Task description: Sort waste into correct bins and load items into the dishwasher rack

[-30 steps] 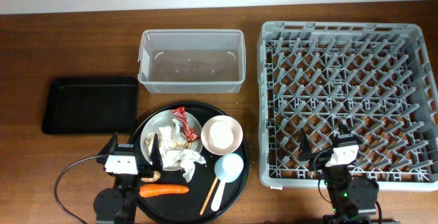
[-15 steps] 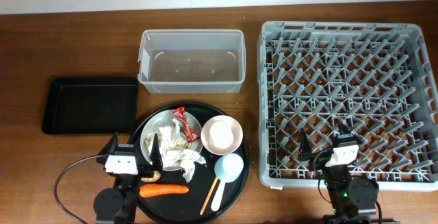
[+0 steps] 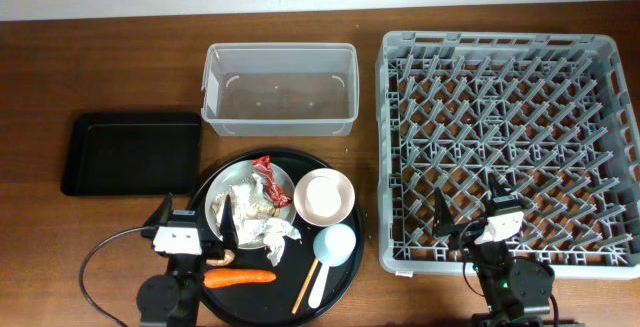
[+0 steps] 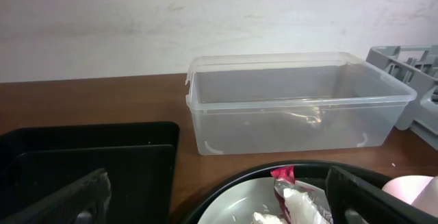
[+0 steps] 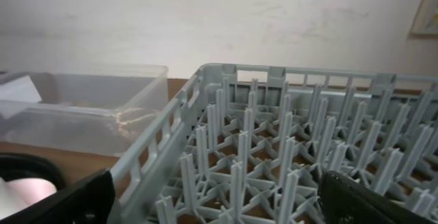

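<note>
A white plate (image 3: 230, 185) on a round black tray (image 3: 300, 158) holds a red wrapper (image 3: 266, 175), crumpled tissue (image 3: 276, 231) and rice scraps (image 3: 252, 205). Next to it lie a brown lump (image 3: 226, 258), a carrot (image 3: 240, 277), a white bowl (image 3: 324, 197), a blue scoop and a wooden stick. My left gripper (image 3: 196, 219) is open and empty at the plate's near left; its wrist view (image 4: 219, 207) shows plate and wrapper (image 4: 284, 177). My right gripper (image 3: 470, 207) is open and empty over the grey rack's (image 3: 510, 57) front edge (image 5: 215, 203).
The clear tub (image 3: 280, 117) stands behind the round tray and shows in the left wrist view (image 4: 294, 114). The shallow black tray (image 3: 132, 152) lies at the left (image 4: 82, 155). The rack (image 5: 287, 148) fills the right side. Both arm bases sit at the table's front edge.
The right gripper's fingers look very slightly shifted. Nothing else has moved.
</note>
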{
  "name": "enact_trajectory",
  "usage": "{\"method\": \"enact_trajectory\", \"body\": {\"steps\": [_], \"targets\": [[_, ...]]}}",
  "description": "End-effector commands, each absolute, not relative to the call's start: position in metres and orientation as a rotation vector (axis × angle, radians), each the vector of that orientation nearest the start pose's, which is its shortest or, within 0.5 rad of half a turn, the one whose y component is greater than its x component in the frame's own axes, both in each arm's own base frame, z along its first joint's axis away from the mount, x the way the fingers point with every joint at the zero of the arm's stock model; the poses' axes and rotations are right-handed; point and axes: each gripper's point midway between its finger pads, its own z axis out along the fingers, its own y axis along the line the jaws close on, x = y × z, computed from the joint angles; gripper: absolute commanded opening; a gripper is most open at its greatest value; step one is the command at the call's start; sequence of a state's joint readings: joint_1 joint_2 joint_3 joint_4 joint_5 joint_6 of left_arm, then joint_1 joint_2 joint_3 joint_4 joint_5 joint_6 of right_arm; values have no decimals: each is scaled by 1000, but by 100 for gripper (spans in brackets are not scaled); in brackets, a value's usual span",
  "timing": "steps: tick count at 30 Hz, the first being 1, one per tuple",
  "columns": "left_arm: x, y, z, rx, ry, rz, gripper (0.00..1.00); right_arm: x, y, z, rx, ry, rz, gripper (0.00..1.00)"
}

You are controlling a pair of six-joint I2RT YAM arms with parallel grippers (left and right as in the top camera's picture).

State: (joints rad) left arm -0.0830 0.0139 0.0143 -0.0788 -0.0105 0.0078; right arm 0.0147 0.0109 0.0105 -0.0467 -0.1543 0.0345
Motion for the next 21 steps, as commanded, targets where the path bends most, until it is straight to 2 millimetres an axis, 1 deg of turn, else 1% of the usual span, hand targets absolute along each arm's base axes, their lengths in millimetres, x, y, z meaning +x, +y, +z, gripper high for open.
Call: {"method": "enact_trajectory", "body": {"steps": [1, 4, 6, 8, 11, 13, 17, 21], "targets": [[244, -22, 167, 76, 1620, -74, 99, 240, 39, 186, -97, 1577, 252, 98], [241, -24, 176, 78, 1637, -88, 99, 234, 43, 201, -115, 1583, 272, 98], [236, -30, 182, 103, 1667, -120, 99, 228, 49, 215, -140, 1593, 299, 98], [233, -35, 192, 125, 1691, -150, 99, 225, 49, 226, -140, 1615, 303, 98], [230, -35, 199, 125, 1794, -151, 99, 225, 55, 242, -159, 1671, 336, 98], [230, -35, 202, 125, 1858, -151, 99, 228, 58, 248, -167, 1720, 359, 98], [235, -35, 204, 126, 2006, -153, 99, 241, 61, 261, -150, 1902, 395, 98], [236, -35, 199, 125, 2208, -155, 99, 251, 62, 262, -150, 2193, 413, 98]]}}
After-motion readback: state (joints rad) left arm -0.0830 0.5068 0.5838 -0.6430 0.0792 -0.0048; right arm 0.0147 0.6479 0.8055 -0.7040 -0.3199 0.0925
